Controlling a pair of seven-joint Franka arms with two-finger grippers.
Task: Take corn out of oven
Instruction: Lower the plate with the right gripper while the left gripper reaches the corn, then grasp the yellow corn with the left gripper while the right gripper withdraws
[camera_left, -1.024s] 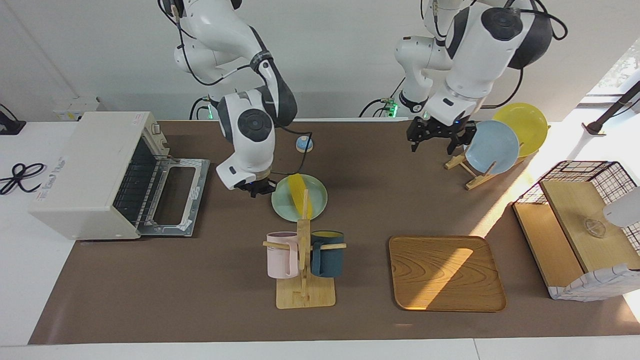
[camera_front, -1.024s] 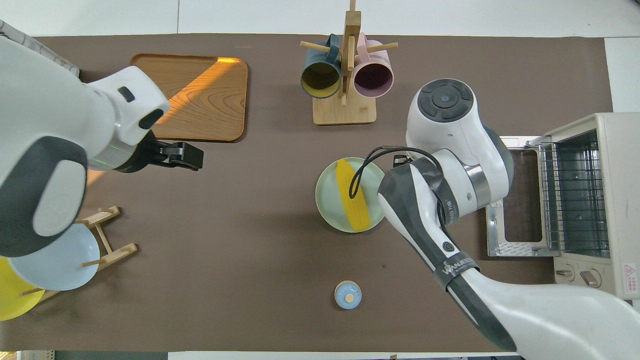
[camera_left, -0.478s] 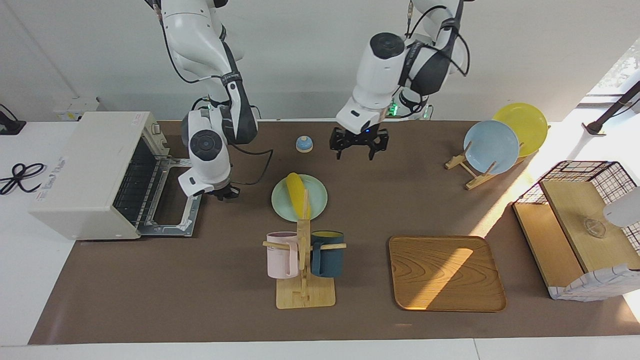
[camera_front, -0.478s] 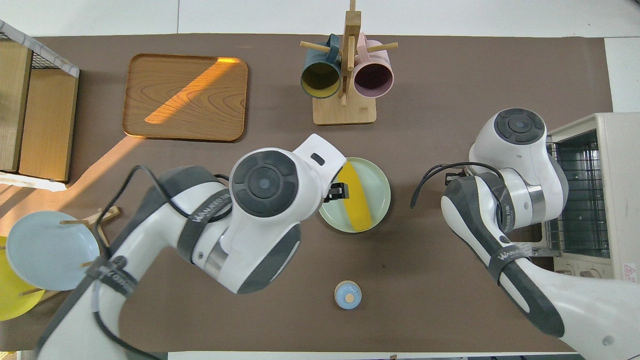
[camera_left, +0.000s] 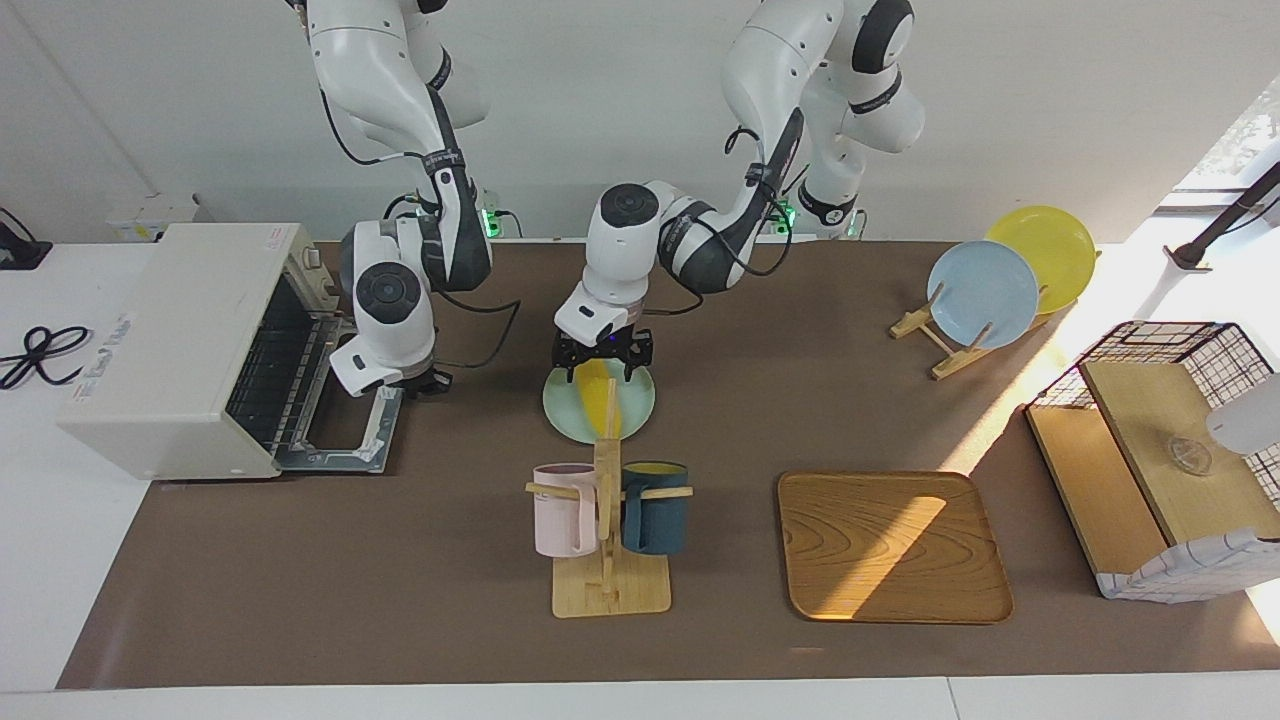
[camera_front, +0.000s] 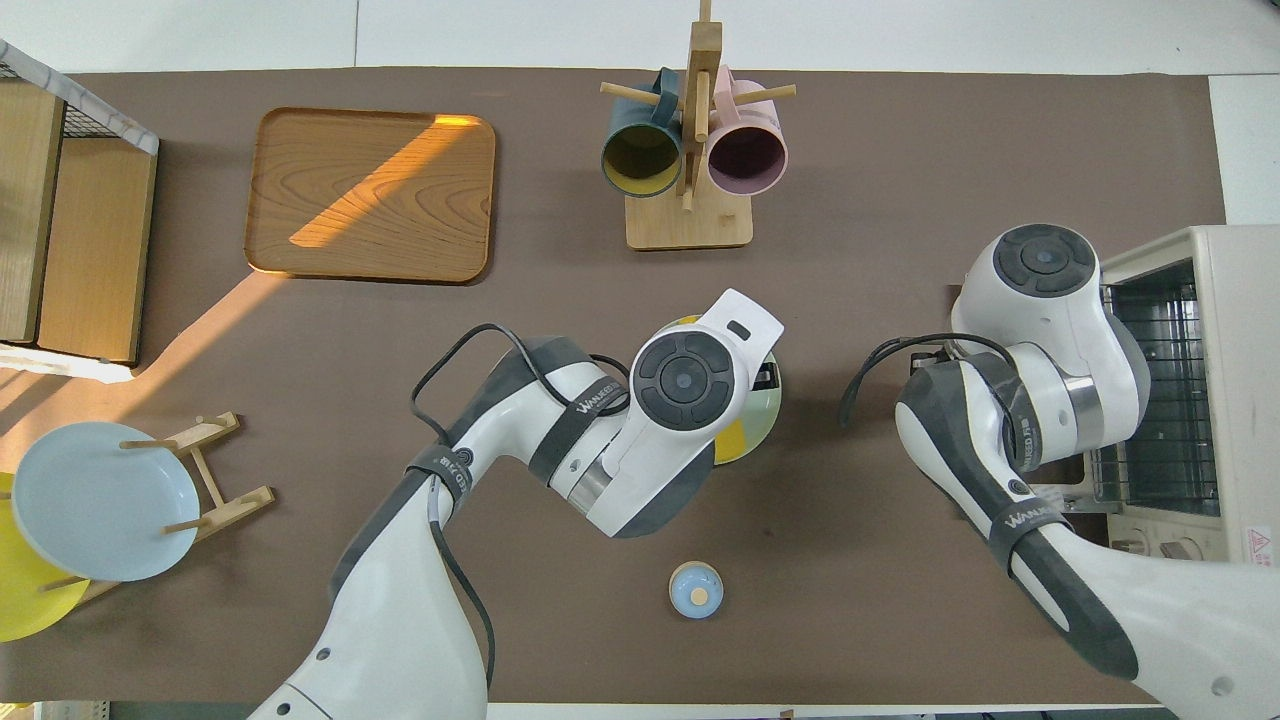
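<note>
Facing view shows us the corn (camera_left: 598, 396) already out of the oven (camera_left: 200, 350), lying on a pale green plate (camera_left: 636, 408) directly under our left gripper (camera_left: 603, 366), whose fingers stand apart just above the cob's upper end. Our right gripper (camera_left: 425, 381) hovers with fingertips together over the corner of the dropped oven door (camera_left: 345, 405), holding nothing. The rack looks bare. We judge the removal itself done; what seems left is shutting the oven door with our right gripper, and whatever the left gripper intends with the cob.
</note>
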